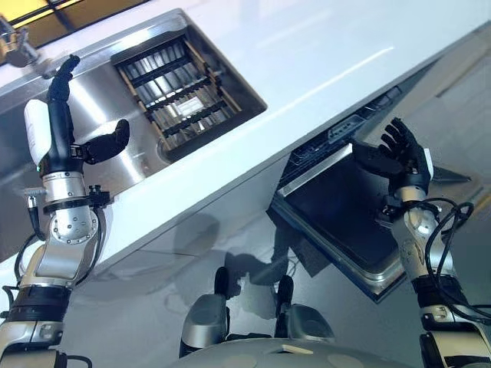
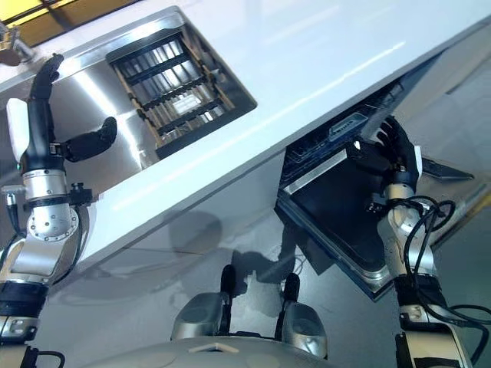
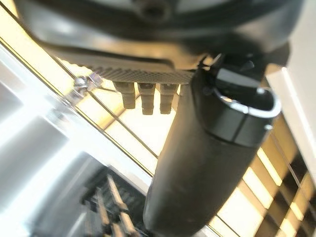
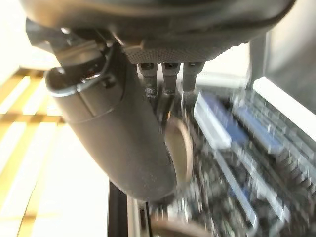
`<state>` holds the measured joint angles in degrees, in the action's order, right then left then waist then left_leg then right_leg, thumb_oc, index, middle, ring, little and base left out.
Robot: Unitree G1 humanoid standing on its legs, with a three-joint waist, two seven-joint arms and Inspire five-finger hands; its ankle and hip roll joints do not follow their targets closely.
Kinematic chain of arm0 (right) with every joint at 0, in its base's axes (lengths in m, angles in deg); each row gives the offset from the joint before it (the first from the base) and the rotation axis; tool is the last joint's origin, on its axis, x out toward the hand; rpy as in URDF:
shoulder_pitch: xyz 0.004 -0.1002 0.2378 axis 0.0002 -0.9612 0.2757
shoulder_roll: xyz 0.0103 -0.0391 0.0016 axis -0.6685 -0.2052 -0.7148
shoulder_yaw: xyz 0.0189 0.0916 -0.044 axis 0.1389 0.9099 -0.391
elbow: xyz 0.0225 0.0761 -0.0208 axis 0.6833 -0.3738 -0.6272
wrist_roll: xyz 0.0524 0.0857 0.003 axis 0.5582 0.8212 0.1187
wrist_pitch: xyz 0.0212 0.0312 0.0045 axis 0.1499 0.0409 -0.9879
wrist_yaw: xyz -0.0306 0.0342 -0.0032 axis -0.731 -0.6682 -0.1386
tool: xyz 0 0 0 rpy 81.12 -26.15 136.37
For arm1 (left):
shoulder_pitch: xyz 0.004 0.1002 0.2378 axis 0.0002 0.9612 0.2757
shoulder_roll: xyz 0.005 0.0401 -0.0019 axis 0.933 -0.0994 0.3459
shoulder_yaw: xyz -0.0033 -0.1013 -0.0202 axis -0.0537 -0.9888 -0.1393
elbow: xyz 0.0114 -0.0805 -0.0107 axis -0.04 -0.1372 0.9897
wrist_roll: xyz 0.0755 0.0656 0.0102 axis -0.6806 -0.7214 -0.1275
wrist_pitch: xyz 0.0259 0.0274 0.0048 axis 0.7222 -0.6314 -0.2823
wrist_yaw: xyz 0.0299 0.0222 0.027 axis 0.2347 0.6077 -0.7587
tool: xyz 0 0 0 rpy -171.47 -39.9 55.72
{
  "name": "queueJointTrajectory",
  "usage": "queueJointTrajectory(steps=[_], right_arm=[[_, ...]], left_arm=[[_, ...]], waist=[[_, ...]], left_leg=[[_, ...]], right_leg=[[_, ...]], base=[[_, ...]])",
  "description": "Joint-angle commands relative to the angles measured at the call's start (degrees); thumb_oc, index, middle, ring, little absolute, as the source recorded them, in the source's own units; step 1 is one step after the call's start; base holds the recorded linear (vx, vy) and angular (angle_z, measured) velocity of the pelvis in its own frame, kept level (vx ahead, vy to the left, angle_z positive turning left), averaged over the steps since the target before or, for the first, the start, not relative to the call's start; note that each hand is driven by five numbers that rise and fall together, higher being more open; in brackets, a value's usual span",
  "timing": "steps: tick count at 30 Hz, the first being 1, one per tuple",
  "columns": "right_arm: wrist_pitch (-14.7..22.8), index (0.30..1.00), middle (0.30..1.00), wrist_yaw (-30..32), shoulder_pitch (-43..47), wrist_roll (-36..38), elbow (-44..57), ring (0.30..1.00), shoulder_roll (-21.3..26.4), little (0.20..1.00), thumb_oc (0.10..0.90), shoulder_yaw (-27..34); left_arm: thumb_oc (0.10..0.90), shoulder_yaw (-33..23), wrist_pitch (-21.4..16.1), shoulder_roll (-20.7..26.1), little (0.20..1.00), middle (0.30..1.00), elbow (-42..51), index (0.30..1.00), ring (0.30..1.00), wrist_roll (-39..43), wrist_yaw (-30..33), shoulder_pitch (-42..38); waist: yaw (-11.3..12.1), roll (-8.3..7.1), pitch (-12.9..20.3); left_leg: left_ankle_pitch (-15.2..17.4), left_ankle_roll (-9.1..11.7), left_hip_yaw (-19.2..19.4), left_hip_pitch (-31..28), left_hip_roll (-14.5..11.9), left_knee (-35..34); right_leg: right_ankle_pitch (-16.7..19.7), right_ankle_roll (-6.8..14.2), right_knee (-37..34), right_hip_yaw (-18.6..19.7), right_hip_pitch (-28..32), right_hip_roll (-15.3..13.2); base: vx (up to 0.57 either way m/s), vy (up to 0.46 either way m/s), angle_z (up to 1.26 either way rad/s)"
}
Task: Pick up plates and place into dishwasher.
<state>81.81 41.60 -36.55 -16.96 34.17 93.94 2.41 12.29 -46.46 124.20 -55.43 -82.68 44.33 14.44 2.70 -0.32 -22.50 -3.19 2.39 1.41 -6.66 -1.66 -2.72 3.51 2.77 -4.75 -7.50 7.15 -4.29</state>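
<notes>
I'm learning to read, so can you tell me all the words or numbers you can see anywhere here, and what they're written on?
None: there are no words, numbers or signs to read here.
The white counter, the steel sink, the drying rack in it and the open dishwasher door all look plain.
The dishwasher rack past the right hand is too blurred to show any print.

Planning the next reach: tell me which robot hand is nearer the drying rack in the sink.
Left. The left robot hand hangs over the steel sink basin just beside the drying rack, fingers open. The right robot hand is far across the counter, at the open dishwasher door.
</notes>
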Motion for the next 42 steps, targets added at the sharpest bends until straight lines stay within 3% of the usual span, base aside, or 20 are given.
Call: queueJointTrajectory(steps=[1, 9, 15, 19, 25, 30, 42], right_arm=[[7.45, 0.900, 0.900, 2.68, 0.72, -0.07, 3.46, 0.900, 5.95, 0.900, 0.800, 3.06], [6.82, 0.900, 0.900, 12.28, -1.43, -3.46, -2.07, 0.900, 6.38, 0.900, 0.800, 8.09], [5.20, 0.900, 0.900, 15.72, -2.31, -2.81, -7.52, 0.900, 6.95, 0.900, 0.800, 9.82], [4.26, 0.900, 0.900, 16.00, -3.02, 0.34, -11.91, 0.900, 7.17, 0.900, 0.800, 10.27], [4.95, 0.900, 0.900, 11.81, -3.03, 13.08, -19.01, 0.900, 6.39, 0.900, 0.800, 10.55], [5.53, 0.900, 0.900, 9.56, 0.00, 23.51, -24.60, 0.900, 6.99, 0.900, 0.800, 9.53], [9.08, 0.900, 0.900, 7.81, 7.86, 24.94, -34.83, 0.900, 9.53, 0.900, 0.800, 7.50]], left_arm=[[0.800, -2.73, -3.37, 1.11, 0.900, 0.900, 0.28, 0.900, 0.900, 5.76, -0.91, -1.42], [0.800, -1.27, -4.61, -3.48, 0.900, 0.900, 0.91, 0.900, 0.900, 27.46, -18.57, -3.04], [0.800, -1.07, -3.75, -4.05, 0.900, 0.900, -0.25, 0.900, 0.900, 34.64, -23.09, -3.93], [0.800, -1.65, -3.36, -3.17, 0.900, 0.900, -2.33, 0.900, 0.900, 34.46, -22.07, -4.41], [0.800, -2.23, -2.93, -1.31, 0.900, 0.900, -5.06, 0.900, 0.900, 34.90, -20.40, -5.46], [0.800, -2.61, -4.23, 1.74, 0.900, 0.900, -6.26, 0.900, 0.900, 35.65, -17.51, -8.69], [0.800, -2.83, -8.73, 5.34, 0.900, 0.900, -5.99, 0.900, 0.900, 36.53, -10.15, -15.66]], waist=[[-2.43, -0.03, 8.26], [-4.09, 0.16, 9.10], [-4.84, 0.80, 9.38], [-5.24, 1.25, 9.38], [-5.33, 1.92, 8.29], [-5.23, 2.55, 3.87], [-4.29, 5.16, -4.57]], left_leg=[[11.31, -5.68, 2.60, 1.35, 5.75, 7.20], [11.63, -5.81, 4.13, 0.30, 5.23, 6.50], [11.10, -5.57, 4.65, -0.19, 4.78, 5.31], [10.99, -5.28, 5.04, 0.02, 4.52, 5.45], [11.48, -4.97, 5.49, 1.88, 4.25, 8.06], [13.00, -4.90, 5.84, 7.85, 3.94, 14.68], [14.99, -5.80, 5.20, 23.77, 4.93, 28.80]], right_leg=[[-8.91, 0.96, 10.19, -1.34, -3.49, 2.68], [-9.05, 1.24, 10.03, -0.09, -3.13, 3.37], [-9.32, 1.22, 10.18, 0.17, -3.26, 3.71], [-9.66, 1.06, 10.47, 0.12, -3.50, 3.69], [-10.47, 0.37, 11.86, -0.46, -4.45, 3.22], [-11.92, -1.22, 15.90, -0.72, -8.62, 2.23], [-16.05, -4.41, 33.80, -1.21, -25.17, 0.84]], base=[[-0.06, -0.029, -0.25], [-0.06, -0.030, -0.19], [-0.06, -0.027, -0.08], [-0.05, -0.036, -0.05], [-0.06, -0.052, -0.03], [-0.16, -0.067, 0.00], [-0.12, 0.015, -0.03]])
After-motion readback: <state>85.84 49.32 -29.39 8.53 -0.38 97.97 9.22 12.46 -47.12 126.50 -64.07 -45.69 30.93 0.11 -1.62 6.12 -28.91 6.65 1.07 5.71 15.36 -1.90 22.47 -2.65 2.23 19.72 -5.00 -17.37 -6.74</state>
